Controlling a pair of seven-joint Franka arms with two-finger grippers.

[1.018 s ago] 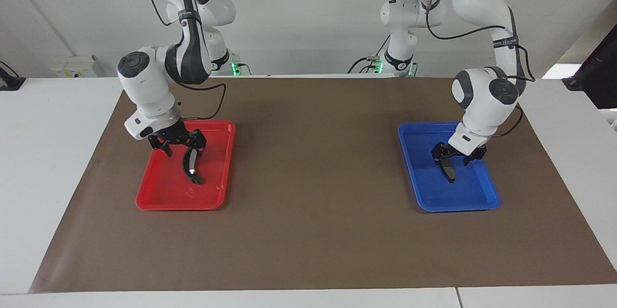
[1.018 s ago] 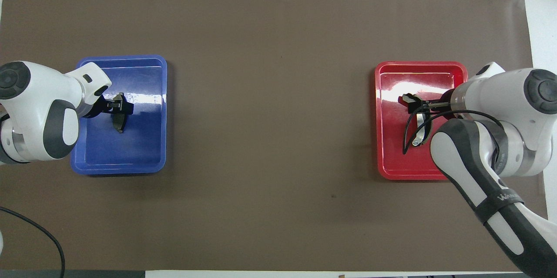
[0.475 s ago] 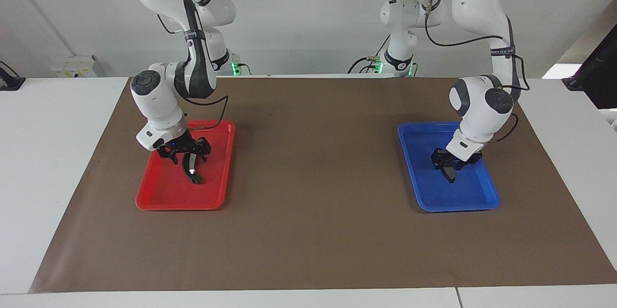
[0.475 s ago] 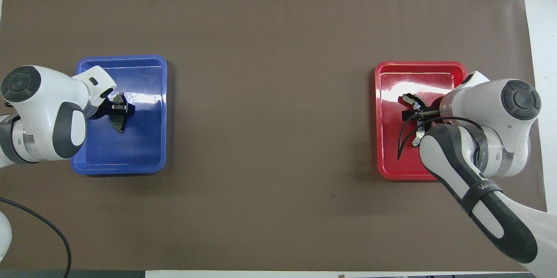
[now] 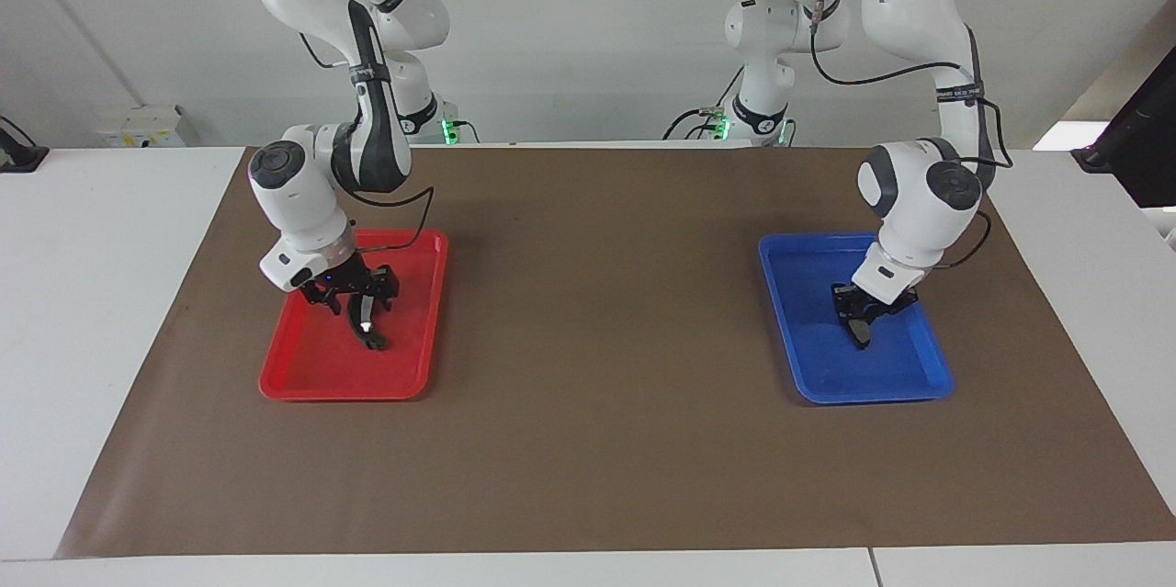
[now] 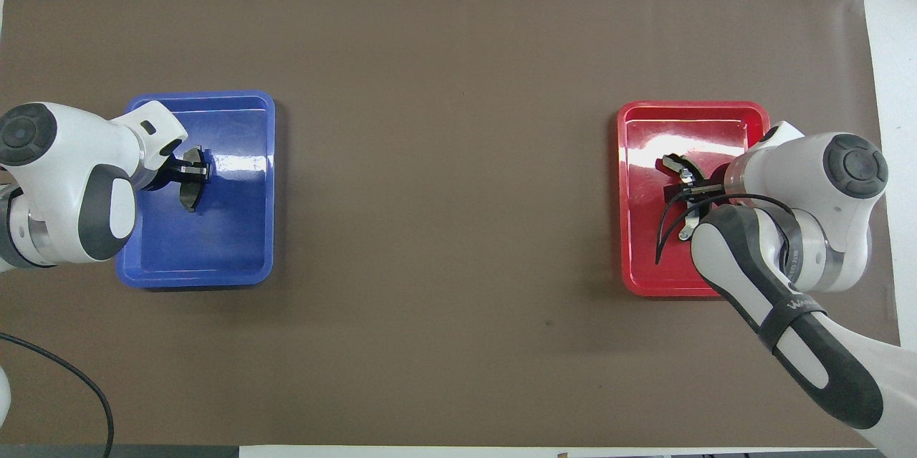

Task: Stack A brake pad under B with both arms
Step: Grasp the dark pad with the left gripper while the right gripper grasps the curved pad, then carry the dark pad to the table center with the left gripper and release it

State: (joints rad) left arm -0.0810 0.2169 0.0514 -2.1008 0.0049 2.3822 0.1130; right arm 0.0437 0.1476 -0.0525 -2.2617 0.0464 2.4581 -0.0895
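The short dark brake pad A [image 5: 858, 328] lies in the blue tray [image 5: 910, 380] at the left arm's end; it also shows in the overhead view [image 6: 190, 198]. My left gripper [image 5: 868, 304] is down on the pad's middle, fingers closed on it, one end of the pad still on the tray floor. The long crescent piece B [image 5: 367, 321], with a white spot, lies in the red tray [image 5: 312, 380]. My right gripper [image 5: 354, 291] is low over B's middle, fingers apart on either side of it. B's silvery end shows in the overhead view [image 6: 685, 231].
Both trays sit on a brown mat [image 5: 597, 311] that covers the table's middle, the blue tray [image 6: 243, 257] and the red tray [image 6: 645, 272] far apart. White table [image 5: 92, 293] surrounds the mat. A black cable [image 6: 663, 229] hangs over the red tray.
Both grippers have come down lower into their trays. The left gripper's fingers have closed in on the pad, which has shifted slightly. The right gripper has settled over B's middle.
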